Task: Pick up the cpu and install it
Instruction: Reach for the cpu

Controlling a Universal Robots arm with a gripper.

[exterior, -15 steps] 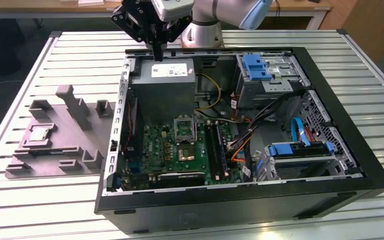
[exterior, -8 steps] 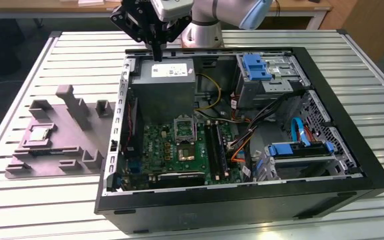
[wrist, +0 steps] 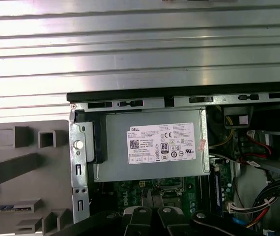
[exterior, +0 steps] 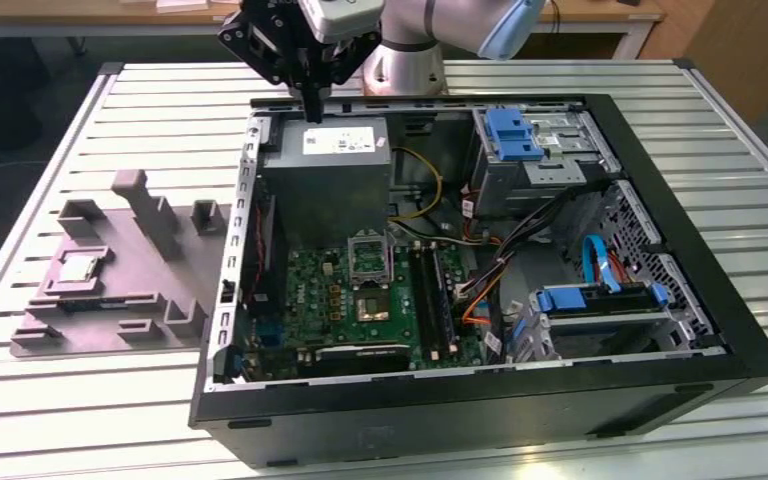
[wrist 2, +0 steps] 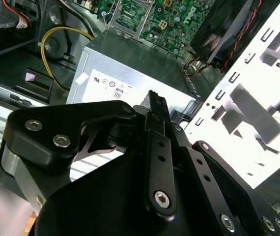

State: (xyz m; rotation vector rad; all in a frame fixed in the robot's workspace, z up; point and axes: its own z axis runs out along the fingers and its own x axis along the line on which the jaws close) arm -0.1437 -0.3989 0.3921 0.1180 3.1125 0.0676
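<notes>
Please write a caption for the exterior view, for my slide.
Gripper hovers above the grey box in the open computer case; the cpu lies on the grey fixture beside the case.

Matt black tool (wrist 2: pixel 153 101), shiny metal table (exterior: pixel 77 400), dull grey metal box (wrist: pixel 150 172)

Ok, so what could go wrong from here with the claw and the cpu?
The claw hangs over the power supply, so a sideways move might clip the case wall. The cpu sits among the fixture's upright blocks, which could catch the claw on approach.
</notes>
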